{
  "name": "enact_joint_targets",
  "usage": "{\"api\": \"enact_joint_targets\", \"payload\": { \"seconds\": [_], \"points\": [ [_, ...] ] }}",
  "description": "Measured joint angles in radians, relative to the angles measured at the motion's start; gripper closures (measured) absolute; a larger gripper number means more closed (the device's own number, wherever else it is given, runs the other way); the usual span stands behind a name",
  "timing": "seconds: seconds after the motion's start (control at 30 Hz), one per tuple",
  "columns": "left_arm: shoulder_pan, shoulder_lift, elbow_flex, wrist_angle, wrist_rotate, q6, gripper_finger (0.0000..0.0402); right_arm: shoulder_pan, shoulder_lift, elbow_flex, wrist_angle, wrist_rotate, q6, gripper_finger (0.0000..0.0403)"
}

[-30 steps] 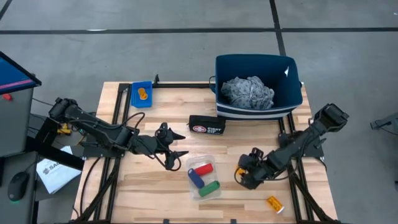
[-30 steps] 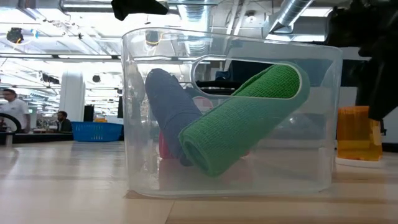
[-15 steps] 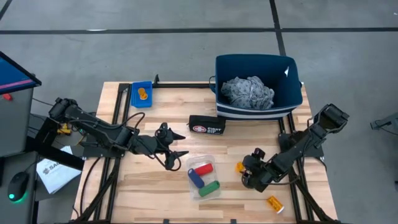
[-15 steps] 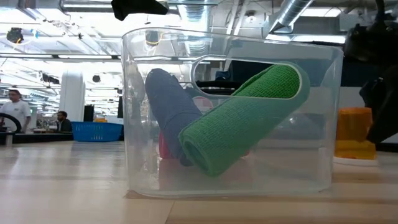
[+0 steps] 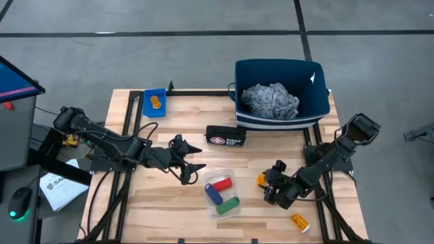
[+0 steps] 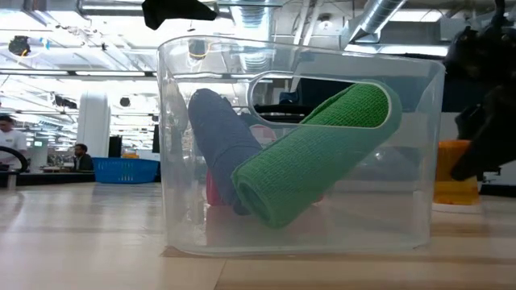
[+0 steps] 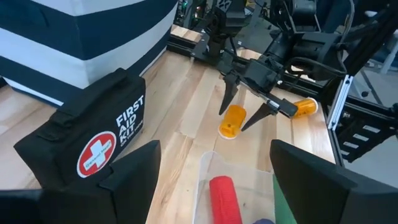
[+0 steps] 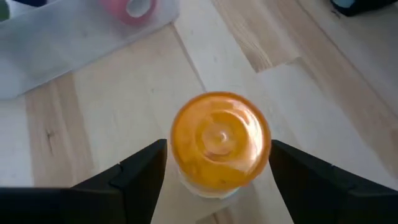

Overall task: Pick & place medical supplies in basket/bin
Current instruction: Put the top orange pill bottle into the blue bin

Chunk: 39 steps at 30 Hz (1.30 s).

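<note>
An orange pill bottle (image 5: 260, 180) stands on its end on the table, right of the clear container. My right gripper (image 5: 267, 183) is open, one finger on each side of the bottle (image 8: 219, 146), coming down on it at a slant from the table's right. Whether the fingers touch it I cannot tell. My left gripper (image 5: 196, 157) hangs open left of the container and touches nothing. A second pill bottle (image 5: 299, 221) lies on its side near the table's near right corner. The red, blue and green rolls (image 5: 222, 192) lie in the clear container. The grey cloth (image 5: 271, 100) lies in the navy bin (image 5: 317, 102).
A black first-aid pouch (image 5: 226, 135) lies in front of the bin. The clear container (image 6: 298, 145) sits at the table's middle near edge. A small blue tray (image 5: 155, 102) with an orange item sits at the far left. Bare wood lies between pouch and bottle.
My right gripper drew back from the orange bottle toward the table's right near side, then moved in again with a finger on each side of it. The bottle still stands upright on the table.
</note>
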State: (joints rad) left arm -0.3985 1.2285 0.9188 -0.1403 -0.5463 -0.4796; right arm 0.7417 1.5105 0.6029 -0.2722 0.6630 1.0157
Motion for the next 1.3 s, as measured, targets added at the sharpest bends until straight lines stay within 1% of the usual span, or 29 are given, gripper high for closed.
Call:
{"api": "enact_joint_targets", "payload": {
  "seconds": [0.2,0.33,0.5,0.77,0.9,1.03,1.17,1.3],
  "points": [
    [0.000,0.000,0.000,0.009,0.012,-0.005,0.0108,-0.006,0.000,0.000,0.000,0.003,-0.021,0.0129],
    [0.000,0.000,0.000,0.009,0.012,-0.005,0.0108,-0.005,0.000,0.000,0.000,-0.005,-0.021,0.0141],
    [0.000,0.000,0.000,0.010,0.012,-0.005,0.0108,-0.006,0.000,0.000,0.000,-0.009,-0.021,0.0168],
    [-0.001,0.000,0.000,0.010,0.013,-0.005,0.0108,-0.006,-0.001,0.002,0.017,-0.032,-0.023,0.0229],
    [-0.001,0.000,0.000,0.006,0.013,-0.005,0.0108,-0.003,-0.014,0.014,0.025,-0.053,-0.029,0.0239],
    [-0.001,0.000,0.000,-0.001,0.015,0.015,0.0108,-0.017,-0.052,0.064,0.020,-0.052,-0.113,0.0230],
    [0.000,0.003,0.000,0.016,0.024,0.026,0.0108,-0.066,-0.108,0.129,0.012,-0.041,-0.254,0.0226],
    [0.000,0.004,0.002,0.053,0.039,0.124,0.0108,-0.134,-0.161,0.194,-0.008,-0.038,-0.406,0.0228]
  ]
}}
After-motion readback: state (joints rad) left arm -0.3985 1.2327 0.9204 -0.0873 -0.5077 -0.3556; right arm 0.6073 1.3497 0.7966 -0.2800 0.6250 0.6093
